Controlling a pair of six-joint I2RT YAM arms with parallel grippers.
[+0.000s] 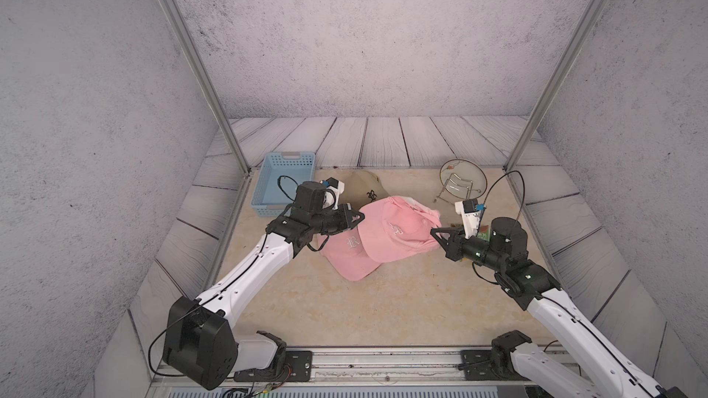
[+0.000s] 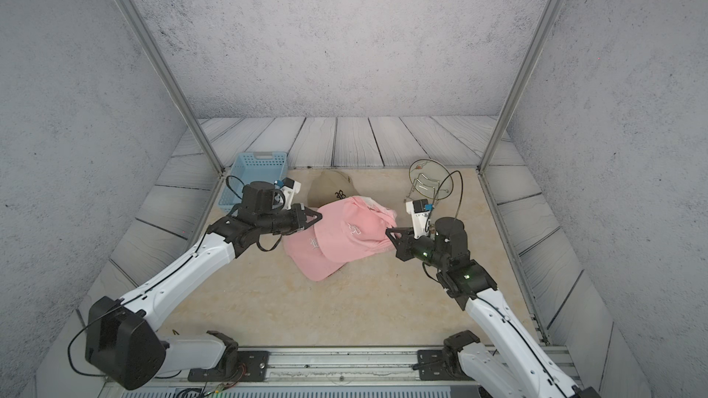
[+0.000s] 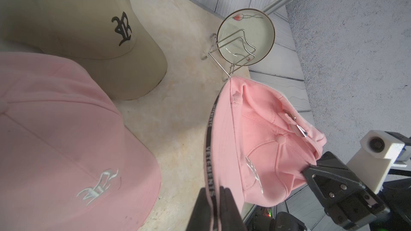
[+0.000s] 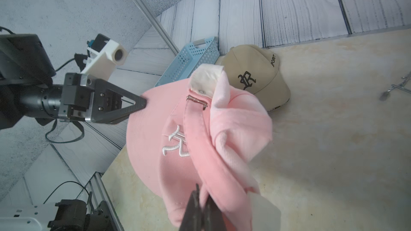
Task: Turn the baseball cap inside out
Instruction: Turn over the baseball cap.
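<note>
Left claw [image 1: 362, 217] pinches the pink cap [image 1: 398, 229] by its brim edge — right claw [image 1: 433, 230] clamps its crown fabric.

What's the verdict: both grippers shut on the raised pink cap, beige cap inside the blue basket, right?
Wrong on one point: the beige cap lies on the table beside the blue basket, not inside it; the right wrist view shows this. The left gripper and right gripper are shut on the raised pink cap.
</note>
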